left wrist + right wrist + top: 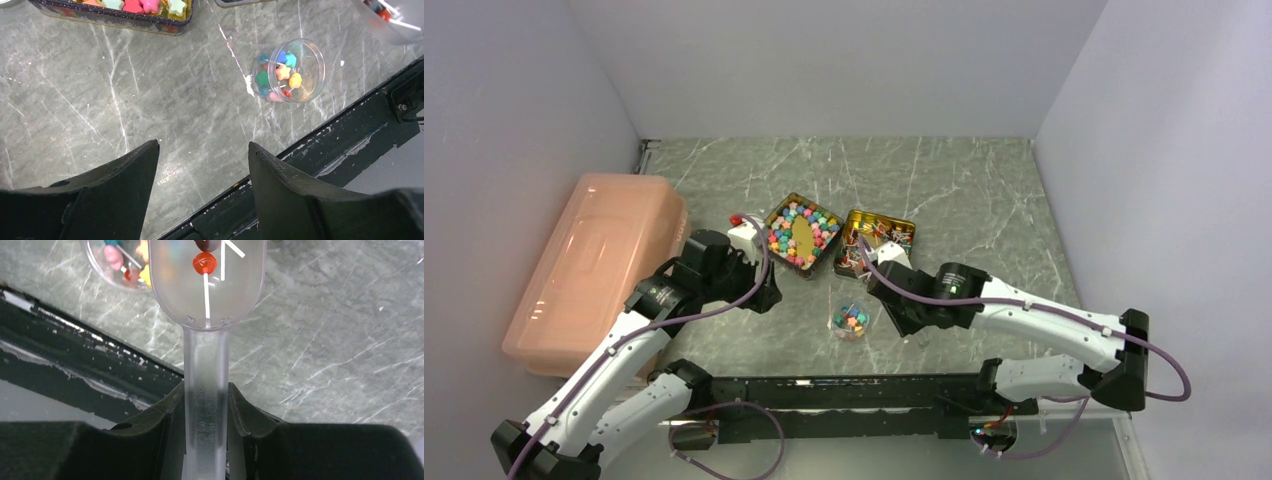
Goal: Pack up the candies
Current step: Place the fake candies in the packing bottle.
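Grey-green marbled table [964,180], pale walls [844,60] three sides. Pink bin [594,260] 9 o'clock; left hand [203,150] wide, empty; right hand [206,395] clamps scoop [206,355].

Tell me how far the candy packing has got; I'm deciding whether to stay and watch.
Done: the jar holds a few candies. In hand: the right gripper, jaws shut on a clear scoop, carries a red lollipop near the jar; the left gripper hangs open and empty. Left: the star tin and the second tin both look well stocked, so most of the packing seems ahead.
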Tool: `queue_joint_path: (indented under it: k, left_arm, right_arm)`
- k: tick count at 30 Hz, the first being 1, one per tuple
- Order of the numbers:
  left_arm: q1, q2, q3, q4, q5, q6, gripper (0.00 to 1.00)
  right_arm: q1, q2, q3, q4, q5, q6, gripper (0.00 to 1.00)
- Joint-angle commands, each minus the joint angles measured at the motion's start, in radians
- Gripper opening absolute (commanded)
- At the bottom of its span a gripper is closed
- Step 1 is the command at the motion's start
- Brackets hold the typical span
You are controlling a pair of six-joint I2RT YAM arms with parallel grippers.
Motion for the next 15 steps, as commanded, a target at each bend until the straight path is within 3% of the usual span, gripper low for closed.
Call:
queue_joint_path:
  k: [1,15]
  left_arm:
    - [-0.004,-0.003,0.005,0.019,-0.016,-0.019,0.72]
    - [-0.004,-0.004,0.005,0.019,-0.021,-0.02,0.72]
  right_arm:
    - [0.07,-0.063,-0.019,-0.057,0.02,0.088,0.0]
    - [0.298,-0.073,-0.046,-0.139,-0.064,0.203,0.0]
